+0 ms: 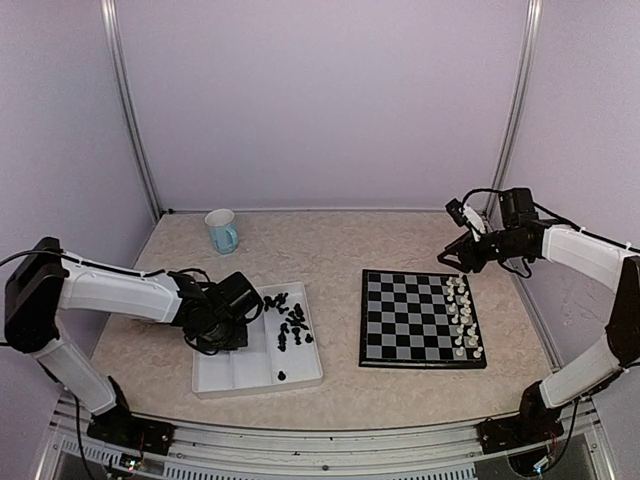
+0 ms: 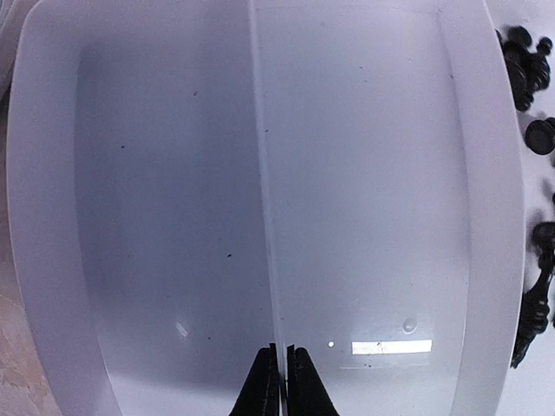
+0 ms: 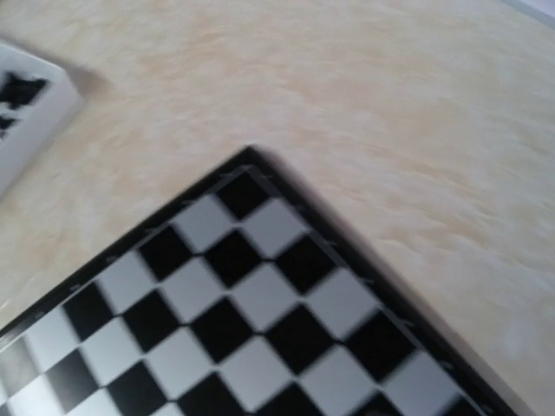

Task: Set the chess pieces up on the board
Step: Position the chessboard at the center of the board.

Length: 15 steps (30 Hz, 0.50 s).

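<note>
Step in hand: moving the tray by its divider, nothing placed yet by the look of it. The tiny black plastic chess pieces (image 1: pixel 292 325) all lie loose in the right compartment of the white rectangular compartment tray (image 1: pixel 235 375), one stray at its near end. The small black-and-grey checkered board (image 1: pixel 400 315) sits right of the tray, apart from it. Its left columns are bare, and the tiny white pieces (image 1: pixel 463 318) fill its right two columns. The left gripper (image 2: pixel 281 357) is low over an empty left compartment and closed to a sliver right at the centre divider. It holds no piece, but it's pinching the divider itself. The right gripper (image 1: pixel 460 255) hovers off the board's far right corner; it stands part open. Next move, my read: left gripper stays shut on the divider and shifts the tray right, towards the board. Risks: the tray walls are close, the pieces are bunched, and a bump could scatter them. There's open beige desk (image 1: pixel 330 260) between tray and board. The pale blue mug (image 1: pixel 221 231) sits far left, well out of the path.
</note>
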Each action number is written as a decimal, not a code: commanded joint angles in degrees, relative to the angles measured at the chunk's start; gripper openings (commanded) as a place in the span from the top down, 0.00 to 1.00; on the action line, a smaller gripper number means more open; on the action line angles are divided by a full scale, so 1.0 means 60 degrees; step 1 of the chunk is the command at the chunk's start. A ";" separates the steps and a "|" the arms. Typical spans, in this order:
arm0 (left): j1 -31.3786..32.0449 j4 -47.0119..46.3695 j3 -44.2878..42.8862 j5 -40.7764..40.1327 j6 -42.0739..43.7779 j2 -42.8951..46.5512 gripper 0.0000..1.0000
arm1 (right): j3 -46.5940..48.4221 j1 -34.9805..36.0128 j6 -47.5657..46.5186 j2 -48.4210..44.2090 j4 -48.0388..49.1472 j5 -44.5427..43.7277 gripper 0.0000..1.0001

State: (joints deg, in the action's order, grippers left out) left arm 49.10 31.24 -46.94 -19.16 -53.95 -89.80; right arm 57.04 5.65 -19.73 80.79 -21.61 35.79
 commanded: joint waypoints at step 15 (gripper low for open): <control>0.1012 0.0089 -0.1463 -0.0569 0.0685 -0.0703 0.29 | 0.0920 0.4810 -0.3167 0.0219 -0.2857 0.0406 0.59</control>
State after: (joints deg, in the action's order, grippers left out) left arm 54.13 31.31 -52.95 -21.45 -51.81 -95.33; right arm 59.81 27.22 -33.08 80.79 -33.93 37.47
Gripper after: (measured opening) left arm 0.611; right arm 0.418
